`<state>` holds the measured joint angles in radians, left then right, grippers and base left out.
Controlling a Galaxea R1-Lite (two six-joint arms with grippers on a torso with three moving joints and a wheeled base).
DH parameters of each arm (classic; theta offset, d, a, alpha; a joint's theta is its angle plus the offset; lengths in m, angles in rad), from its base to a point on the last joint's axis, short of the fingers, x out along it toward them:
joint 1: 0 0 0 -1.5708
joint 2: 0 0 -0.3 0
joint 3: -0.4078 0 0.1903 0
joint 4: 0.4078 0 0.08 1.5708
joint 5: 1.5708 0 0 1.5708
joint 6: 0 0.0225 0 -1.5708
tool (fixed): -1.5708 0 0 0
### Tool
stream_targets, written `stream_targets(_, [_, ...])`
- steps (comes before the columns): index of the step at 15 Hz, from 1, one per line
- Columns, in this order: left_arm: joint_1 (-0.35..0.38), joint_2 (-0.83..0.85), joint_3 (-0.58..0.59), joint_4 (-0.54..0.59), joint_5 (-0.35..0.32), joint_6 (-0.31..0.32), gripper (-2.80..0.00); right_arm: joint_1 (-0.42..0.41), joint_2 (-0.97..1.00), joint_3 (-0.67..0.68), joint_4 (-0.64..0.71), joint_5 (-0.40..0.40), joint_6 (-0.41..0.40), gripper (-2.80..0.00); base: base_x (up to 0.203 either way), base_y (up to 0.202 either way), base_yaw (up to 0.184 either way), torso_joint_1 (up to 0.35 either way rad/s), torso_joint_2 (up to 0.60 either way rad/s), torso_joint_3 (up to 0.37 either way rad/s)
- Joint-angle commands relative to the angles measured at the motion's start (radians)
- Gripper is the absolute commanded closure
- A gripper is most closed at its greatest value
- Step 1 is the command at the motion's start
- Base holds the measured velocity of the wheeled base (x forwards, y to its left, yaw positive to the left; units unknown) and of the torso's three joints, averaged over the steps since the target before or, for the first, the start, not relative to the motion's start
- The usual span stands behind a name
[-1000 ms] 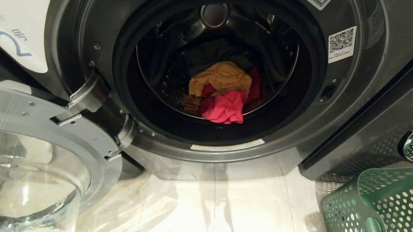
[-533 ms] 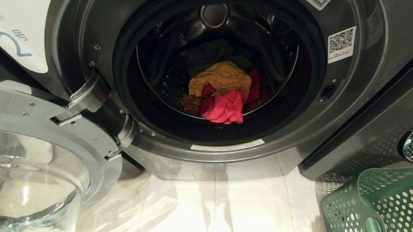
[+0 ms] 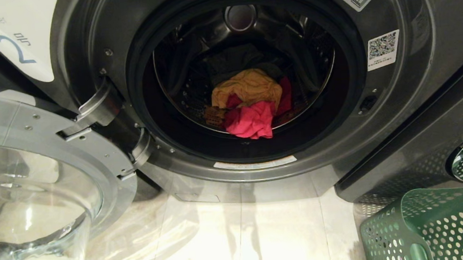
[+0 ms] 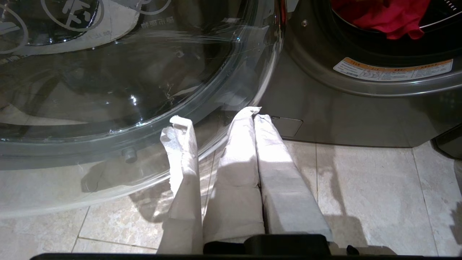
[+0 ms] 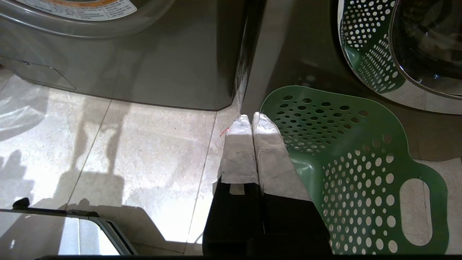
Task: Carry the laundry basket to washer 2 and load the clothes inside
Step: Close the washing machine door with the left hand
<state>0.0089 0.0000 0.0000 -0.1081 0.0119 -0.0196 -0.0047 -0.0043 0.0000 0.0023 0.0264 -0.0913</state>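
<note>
Washer 2 fills the head view, its white label with the numeral 2 at upper left and its door swung open to the left. The clothes, pink-red with a yellow-orange piece on top, lie inside the drum. The laundry basket stands on the floor at lower right and looks empty. Neither arm appears in the head view. My left gripper is shut, low over the tiles beside the open glass door. My right gripper is shut, hanging at the basket's rim, holding nothing.
Another grey washer stands to the right, its chrome door rim reflecting the basket. The open door's glass bowl juts out low at the left. Pale floor tiles run in front of the machine.
</note>
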Motion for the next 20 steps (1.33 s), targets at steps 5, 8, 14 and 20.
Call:
stream_targets(5, [0.000,0.002,0.040,-0.001,0.000,0.000,0.00,0.000,0.004,0.000,0.001,0.001,-0.001,0.00,0.000,0.000,0.000,0.000,0.00,0.000])
stream_targets(8, [0.000,0.002,0.040,-0.001,0.000,0.000,0.00,0.000,0.004,0.000,0.001,0.001,-0.001,0.00,0.000,0.000,0.000,0.000,0.00,0.000])
stream_targets(14, [0.000,0.002,0.040,-0.001,-0.001,0.003,0.00,0.000,0.004,0.000,-0.001,0.000,0.001,0.00,0.000,0.000,0.000,0.000,0.00,0.000])
stream_targets(20, [0.000,0.002,0.040,0.001,0.000,0.007,0.00,0.000,0.004,0.000,0.001,0.000,-0.001,0.00,0.000,0.000,0.000,0.000,0.00,0.000])
